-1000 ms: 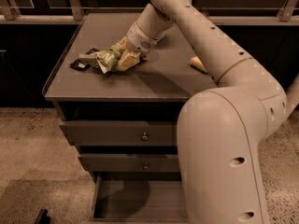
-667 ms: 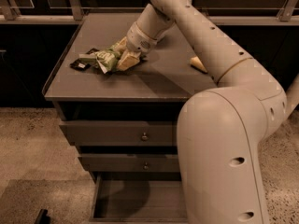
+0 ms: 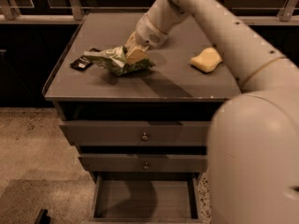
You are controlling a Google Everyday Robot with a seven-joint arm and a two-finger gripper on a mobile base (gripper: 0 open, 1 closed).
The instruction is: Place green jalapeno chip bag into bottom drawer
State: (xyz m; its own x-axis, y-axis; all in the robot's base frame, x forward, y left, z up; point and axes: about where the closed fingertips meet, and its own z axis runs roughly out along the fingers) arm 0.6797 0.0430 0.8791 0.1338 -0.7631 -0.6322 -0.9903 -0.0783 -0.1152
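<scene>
Your arm has moved up a little: your gripper (image 3: 133,55) stays at the one crinkled green foil chip bag (image 3: 117,62) on the grey cabinet top (image 3: 187,85); you cannot tell whether it grips. Of three drawers, only the shallow grey-brown bottom drawer (image 3: 140,199) stands open.

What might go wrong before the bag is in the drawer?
The gripper meets the green jalapeno chip bag at one end only, so the foil may slip free when lifted. The black bar lies by the bag's other end and might be dragged along. The bottom drawer is open but low; a drop could miss.
</scene>
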